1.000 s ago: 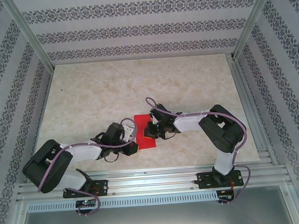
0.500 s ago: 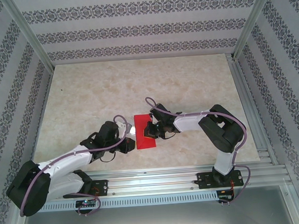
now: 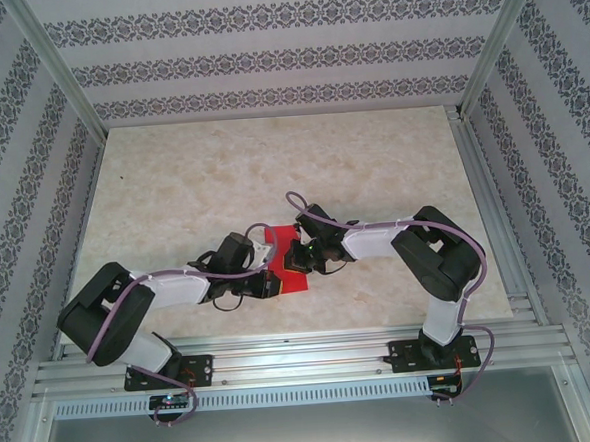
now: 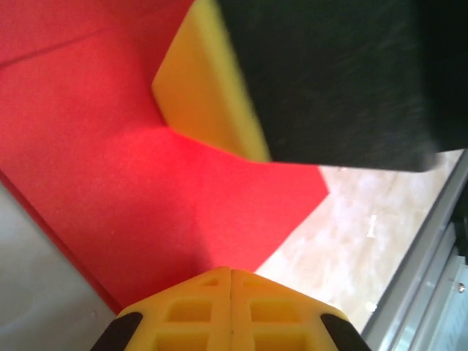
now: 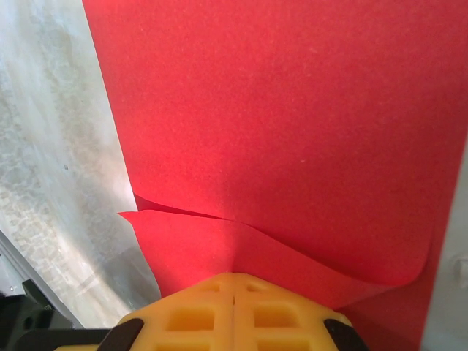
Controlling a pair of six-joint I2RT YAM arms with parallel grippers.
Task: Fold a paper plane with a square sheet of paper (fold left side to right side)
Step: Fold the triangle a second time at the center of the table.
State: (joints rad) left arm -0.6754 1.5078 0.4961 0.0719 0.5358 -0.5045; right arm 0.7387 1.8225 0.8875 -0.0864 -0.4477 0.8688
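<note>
The left arm and the right arm are each built of white tubes between bulky black joint housings. A thin purple cable loops along each from behind the jaws down to a black base plate. The jaws are yellow moulded blocks with square recesses and black trim at either side.

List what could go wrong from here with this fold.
1. In the right wrist view the red paper has layer edges that do not line up and a rounded, uncreased bend; pressing now may set a skewed crease.
2. The left tool and right tool, both shut, sit very close over the paper; they may collide.
3. A shut tool dragging across could slide or tear the thin paper on the smooth table.
</note>
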